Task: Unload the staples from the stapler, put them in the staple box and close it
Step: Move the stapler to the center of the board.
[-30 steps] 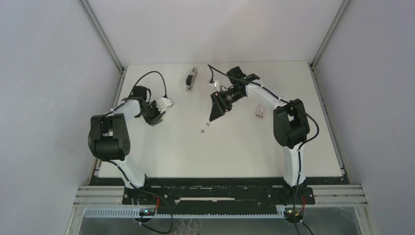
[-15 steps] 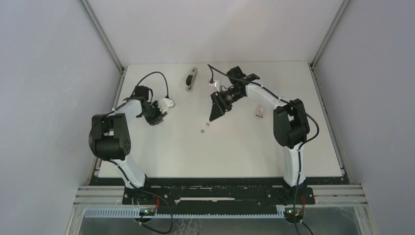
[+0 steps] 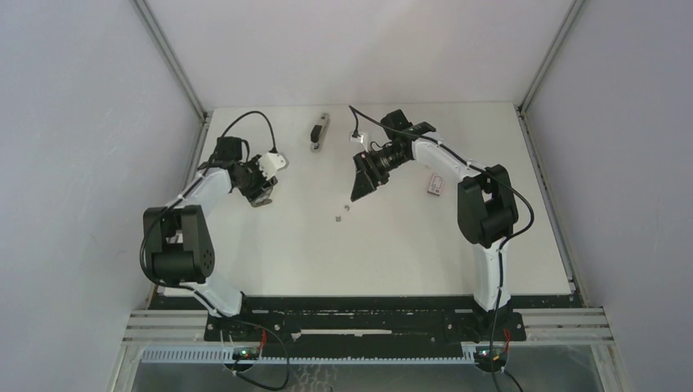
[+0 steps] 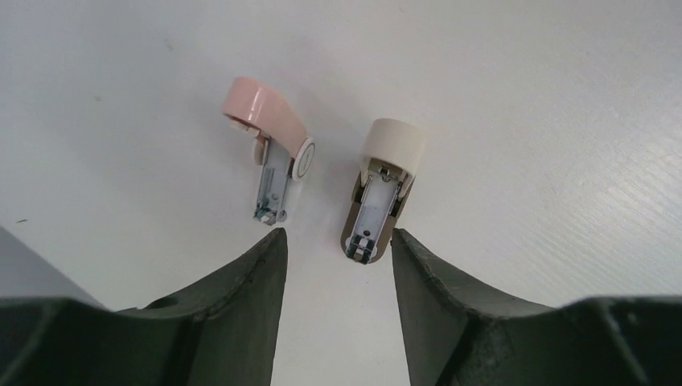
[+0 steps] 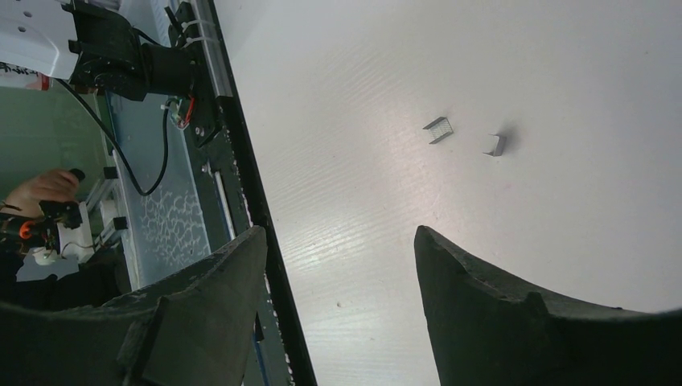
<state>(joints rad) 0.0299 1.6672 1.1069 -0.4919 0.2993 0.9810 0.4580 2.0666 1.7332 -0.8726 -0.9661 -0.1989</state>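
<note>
The slim dark grey metal stapler point(image 3: 319, 132) lies at the far edge of the white table point(image 3: 392, 253), about midway across and a little left of centre, with neither arm touching it. Two tiny silvery-grey metal staples point(image 5: 438, 129) lie near each other but apart in the middle of the table, well nearer than the stapler.

The left gripper point(image 4: 336, 241) sits over the far left part of the table, released, its dark fingers point(image 4: 257, 273) spread and clamping nothing. Just ahead of it lie two small pieces side by side: a pink-capped white piece point(image 4: 273, 161) beyond the tip of one finger, and a cream-capped piece with a metal inside point(image 4: 382, 193) whose end reaches into the gap between the fingertips.

The right gripper point(image 5: 338, 241) hangs above the table right of the stapler, jaws wide and empty, the staples lying on the table beyond its tips. A small red-and-white rectangular box point(image 3: 434, 184) lies further right, beside the right arm.
</note>
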